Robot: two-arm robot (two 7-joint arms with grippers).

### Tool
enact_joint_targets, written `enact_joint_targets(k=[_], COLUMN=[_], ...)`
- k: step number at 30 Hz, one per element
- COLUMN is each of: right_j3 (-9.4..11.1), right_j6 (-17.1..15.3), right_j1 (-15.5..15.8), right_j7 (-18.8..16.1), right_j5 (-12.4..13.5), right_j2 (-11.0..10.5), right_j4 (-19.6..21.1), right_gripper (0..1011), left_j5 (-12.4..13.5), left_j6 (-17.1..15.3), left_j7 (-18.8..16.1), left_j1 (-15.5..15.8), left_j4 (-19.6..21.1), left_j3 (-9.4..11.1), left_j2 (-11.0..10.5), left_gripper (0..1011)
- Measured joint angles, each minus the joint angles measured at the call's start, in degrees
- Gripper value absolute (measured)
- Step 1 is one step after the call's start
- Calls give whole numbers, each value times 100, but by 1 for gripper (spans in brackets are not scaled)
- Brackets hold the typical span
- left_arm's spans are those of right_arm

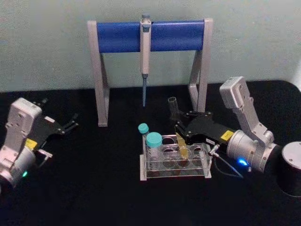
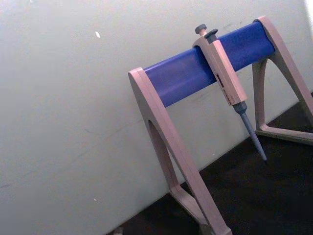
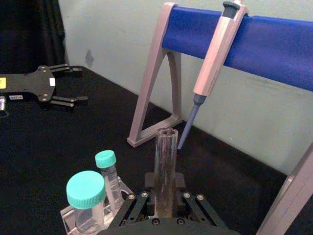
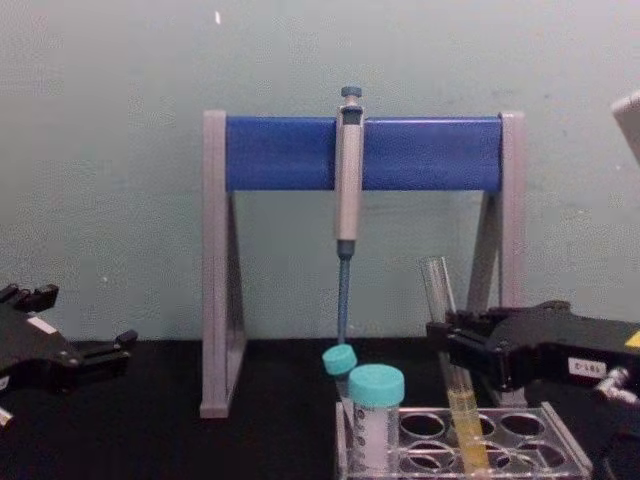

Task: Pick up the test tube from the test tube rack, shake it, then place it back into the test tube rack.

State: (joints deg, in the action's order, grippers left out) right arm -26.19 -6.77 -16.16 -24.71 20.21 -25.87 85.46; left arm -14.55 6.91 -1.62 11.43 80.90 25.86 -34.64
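The right gripper (image 1: 180, 133) is pinching the test tube (image 1: 173, 109) around its middle. The tube leans a little, and its bottom end, with the yellow liquid, sits in a hole of the test tube rack (image 1: 205, 173). A fat jar (image 1: 154, 141) and a thin tube (image 1: 143, 128), both with teal caps, stand at the rack's left end. The left gripper (image 1: 73, 122) rests far off to the left over the black table (image 1: 94, 188), its fingers spread apart.

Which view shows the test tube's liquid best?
The chest view: the test tube shows side-on, tilted, yellow liquid below the right gripper, foot in the test tube rack. Head view foreshortens it; right wrist view gives its clear upper part. The left gripper sits open at far left.
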Motion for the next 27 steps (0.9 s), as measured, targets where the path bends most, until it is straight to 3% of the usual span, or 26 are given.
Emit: enact_joint_targets(k=[6, 17, 20, 21, 25, 27], right_j3=[24, 497, 666, 756, 956, 978], right_j6=[14, 303, 520, 726, 1283, 1337], right_j1=[18, 259, 340, 392, 487, 492], right_j7=[-23, -248, -248, -229, -113, -103], right_j5=[6, 609, 773, 831, 847, 845], right_j2=[0, -84, -97, -83, 17, 34], right_j4=[8, 487, 629, 688, 732, 730], right_gripper=[228, 228, 228, 228, 229, 229], left_j5=[0, 0, 0, 0, 0, 0], left_j6=[0, 0, 0, 0, 0, 0], left_j7=[0, 0, 0, 0, 0, 0], left_j1=[0, 0, 0, 0, 0, 0], left_j4=[0, 0, 0, 0, 0, 0], left_j3=[0, 0, 0, 0, 0, 0], left_j2=[0, 0, 0, 0, 0, 0], left_gripper=[1001, 1001, 1001, 1001, 1001, 1001])
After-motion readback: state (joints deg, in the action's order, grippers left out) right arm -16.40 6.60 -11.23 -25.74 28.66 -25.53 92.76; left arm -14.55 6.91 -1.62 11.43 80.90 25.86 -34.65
